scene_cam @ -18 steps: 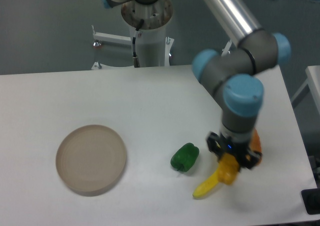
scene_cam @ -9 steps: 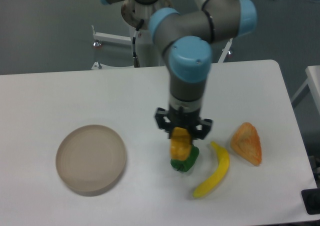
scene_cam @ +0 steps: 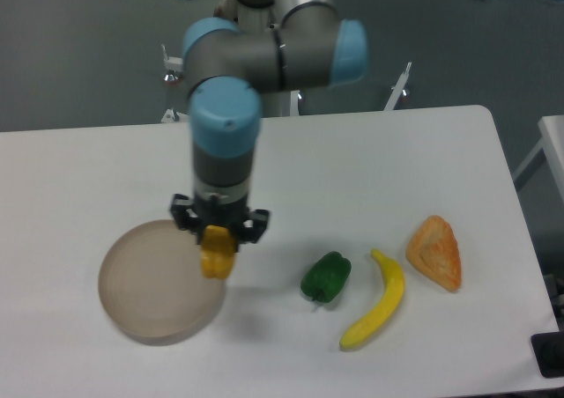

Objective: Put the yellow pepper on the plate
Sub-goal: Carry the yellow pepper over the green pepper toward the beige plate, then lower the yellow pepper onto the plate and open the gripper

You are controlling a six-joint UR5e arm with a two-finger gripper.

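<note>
My gripper [scene_cam: 217,250] is shut on the yellow pepper [scene_cam: 216,257], a small yellow-orange blocky fruit held between the fingers. It hangs over the right edge of the round beige plate [scene_cam: 150,285], which lies on the white table at the left. The pepper does not touch the plate. The arm comes down from the top centre and hides nothing of the plate but its right rim.
A green pepper [scene_cam: 325,276] lies right of the plate. A yellow banana [scene_cam: 377,301] lies beside it, and an orange wedge [scene_cam: 436,252] is further right. The robot base [scene_cam: 264,37] stands at the table's back edge.
The gripper has carried the yellow pepper leftward, from beside the orange wedge, over the green pepper, to the plate's right edge. The banana, earlier partly hidden by the gripper, now shows whole.
</note>
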